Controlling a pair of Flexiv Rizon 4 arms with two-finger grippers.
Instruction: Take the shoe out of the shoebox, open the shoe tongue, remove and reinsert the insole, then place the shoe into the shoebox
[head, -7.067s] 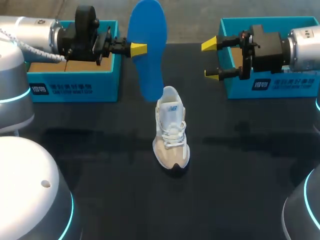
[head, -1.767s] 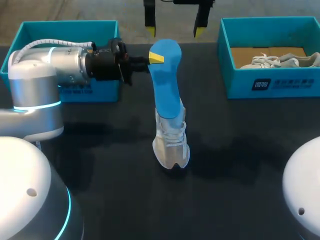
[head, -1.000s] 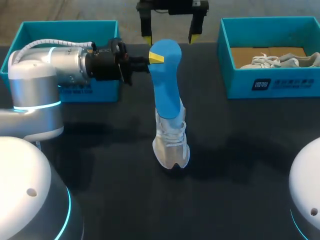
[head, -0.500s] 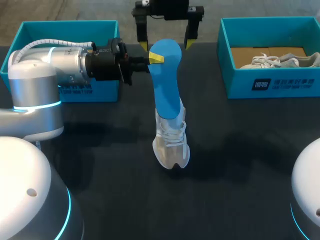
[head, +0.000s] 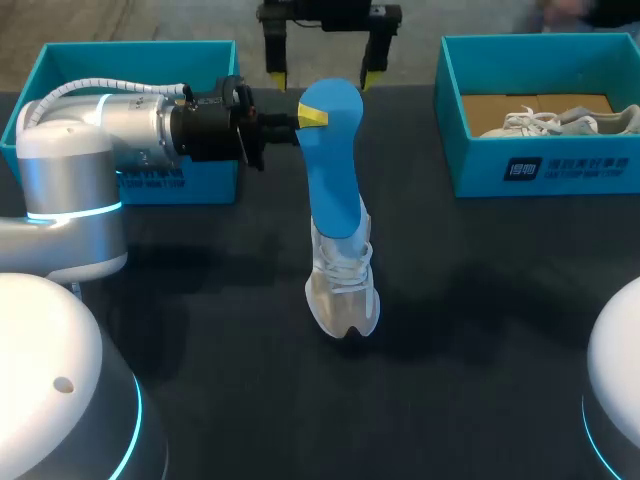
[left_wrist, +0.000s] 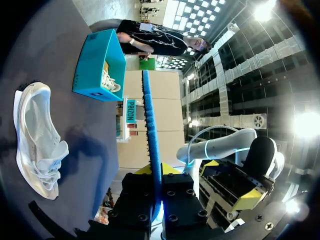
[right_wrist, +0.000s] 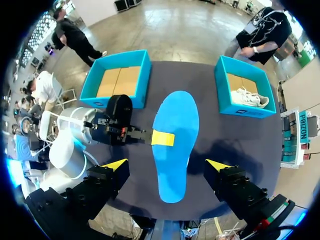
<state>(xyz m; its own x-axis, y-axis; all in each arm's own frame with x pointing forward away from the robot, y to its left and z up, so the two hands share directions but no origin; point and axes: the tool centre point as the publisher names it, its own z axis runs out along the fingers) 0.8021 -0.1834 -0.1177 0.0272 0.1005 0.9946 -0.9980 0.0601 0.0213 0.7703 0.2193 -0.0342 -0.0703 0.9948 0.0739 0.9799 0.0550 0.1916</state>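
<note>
The shoe (head: 343, 290) stands on its sole at the middle of the frame in the head view, toe toward the lower edge. It is out of both boxes, probably so its mouth is free to take the insole (head: 332, 165) back. The blue insole is not in it. The left wrist view shows the insole edge-on, roughly level and well above the counter (head: 480, 300), with the shoe lying below. It only overlaps the heel in the head view because it floats nearer that camera. The left claw (head: 312, 117) reaches in from the left of the frame and pinches 1 long edge of the insole between its 2 fingers. That leaves the broad face up and both ends free, a grip that looks meant to offer the insole to the other arm or to line it up over the shoe. The right claw (head: 322, 80) hangs at the upper middle of the frame, pointing down. In its own wrist view its fingers are spread wide, 1 on each side of the insole and clear of it. It seems poised to take a second hold. The upper-left shoebox (head: 205, 178) shows a bare cardboard floor. The upper-right shoebox (head: 560, 170) holds a second shoe (head: 560, 120).
</note>
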